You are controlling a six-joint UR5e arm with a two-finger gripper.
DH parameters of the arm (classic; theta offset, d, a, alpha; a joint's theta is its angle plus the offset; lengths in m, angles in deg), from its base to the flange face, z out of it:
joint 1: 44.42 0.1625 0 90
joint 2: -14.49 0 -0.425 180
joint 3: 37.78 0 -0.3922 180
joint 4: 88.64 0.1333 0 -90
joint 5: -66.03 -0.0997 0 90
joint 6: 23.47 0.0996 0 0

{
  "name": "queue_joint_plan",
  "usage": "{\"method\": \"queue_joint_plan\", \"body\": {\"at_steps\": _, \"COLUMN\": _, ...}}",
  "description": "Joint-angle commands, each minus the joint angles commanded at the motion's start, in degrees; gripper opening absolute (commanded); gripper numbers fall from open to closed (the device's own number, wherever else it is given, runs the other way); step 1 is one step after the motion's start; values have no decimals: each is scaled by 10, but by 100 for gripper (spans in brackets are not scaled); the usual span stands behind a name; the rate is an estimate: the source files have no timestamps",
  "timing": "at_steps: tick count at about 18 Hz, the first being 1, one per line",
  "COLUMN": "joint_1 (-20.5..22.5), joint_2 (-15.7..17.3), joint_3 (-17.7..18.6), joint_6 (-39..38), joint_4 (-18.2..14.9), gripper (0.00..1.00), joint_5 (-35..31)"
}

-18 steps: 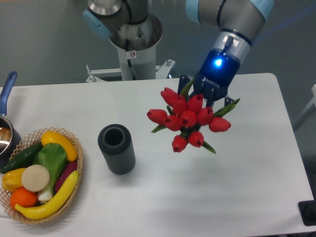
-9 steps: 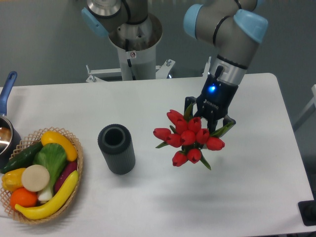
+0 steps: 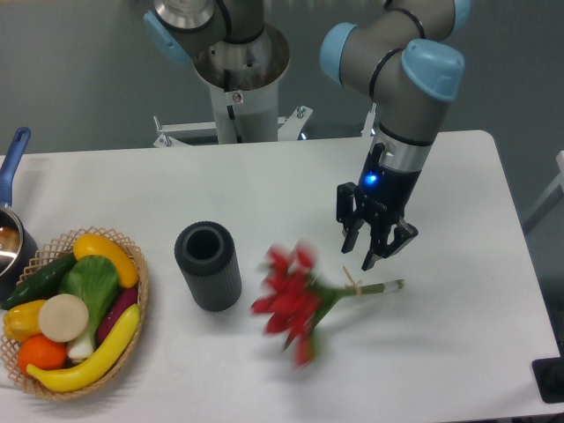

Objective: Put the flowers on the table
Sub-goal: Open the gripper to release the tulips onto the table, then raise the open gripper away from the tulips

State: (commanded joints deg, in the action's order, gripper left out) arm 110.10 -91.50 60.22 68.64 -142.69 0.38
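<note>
**Operator:** On my monitor, the bunch of red tulips with green stems tied by thin tan string [image 3: 304,298] appears low over the smooth white rectangular tabletop with rounded corners [image 3: 458,335]. The blooms are blurred, so I cannot tell whether they touch it. The stems point right, toward the black two-finger gripper [image 3: 376,249].

**Assistant:** And the tool?

**Operator:** I read its fingers as spread apart with nothing between them, poised just above the stem ends.

**Assistant:** Other labelled items?

**Operator:** I see a dark grey ribbed cylinder vase [image 3: 209,265] standing upright, left of the blooms. At the far left sits a round woven wicker basket [image 3: 132,328] holding glossy vegetables and fruit. A blue-handled pot [image 3: 11,220] shows at the edge.
</note>
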Motion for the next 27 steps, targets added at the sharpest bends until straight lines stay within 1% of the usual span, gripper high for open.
{"method": "queue_joint_plan", "body": {"at_steps": 4, "joint_1": -4, "joint_2": -10, "joint_3": -8, "joint_6": 2, "joint_4": 0, "gripper": 51, "joint_5": 0}}
{"method": "queue_joint_plan", "body": {"at_steps": 5, "joint_1": -5, "joint_2": -12, "joint_3": -8, "joint_6": 2, "joint_4": 1, "gripper": 55, "joint_5": 0}}
{"method": "queue_joint_plan", "body": {"at_steps": 6, "joint_1": -6, "joint_2": -16, "joint_3": -8, "joint_6": 3, "joint_4": 3, "gripper": 74, "joint_5": 1}}
{"method": "queue_joint_plan", "body": {"at_steps": 7, "joint_1": -9, "joint_2": -18, "joint_3": -9, "joint_6": 13, "joint_4": 7, "gripper": 100, "joint_5": 2}}
{"method": "queue_joint_plan", "body": {"at_steps": 9, "joint_1": -13, "joint_2": -25, "joint_3": -11, "joint_6": 37, "joint_4": 8, "gripper": 100, "joint_5": 2}}
{"method": "queue_joint_plan", "body": {"at_steps": 11, "joint_1": -14, "joint_2": -34, "joint_3": -18, "joint_6": 34, "joint_4": 9, "gripper": 100, "joint_5": 0}}
{"method": "queue_joint_plan", "body": {"at_steps": 12, "joint_1": -14, "joint_2": -41, "joint_3": -28, "joint_6": 32, "joint_4": 10, "gripper": 100, "joint_5": -4}}
{"method": "queue_joint_plan", "body": {"at_steps": 14, "joint_1": -15, "joint_2": -47, "joint_3": -47, "joint_6": 40, "joint_4": 7, "gripper": 100, "joint_5": -37}}
{"method": "queue_joint_plan", "body": {"at_steps": 16, "joint_1": -32, "joint_2": -54, "joint_3": -64, "joint_6": 40, "joint_4": 2, "gripper": 100, "joint_5": -85}}
{"method": "queue_joint_plan", "body": {"at_steps": 18, "joint_1": -46, "joint_2": -58, "joint_3": -69, "joint_6": 40, "joint_4": 2, "gripper": 100, "joint_5": -116}}
{"method": "queue_joint_plan", "body": {"at_steps": 20, "joint_1": -46, "joint_2": -63, "joint_3": -69, "joint_6": 41, "joint_4": 2, "gripper": 100, "joint_5": -130}}
{"method": "queue_joint_plan", "body": {"at_steps": 23, "joint_1": -46, "joint_2": -62, "joint_3": -61, "joint_6": 88, "joint_4": 1, "gripper": 100, "joint_5": -135}}
{"method": "queue_joint_plan", "body": {"at_steps": 27, "joint_1": -46, "joint_2": -62, "joint_3": -56, "joint_6": 93, "joint_4": 1, "gripper": 100, "joint_5": -135}}
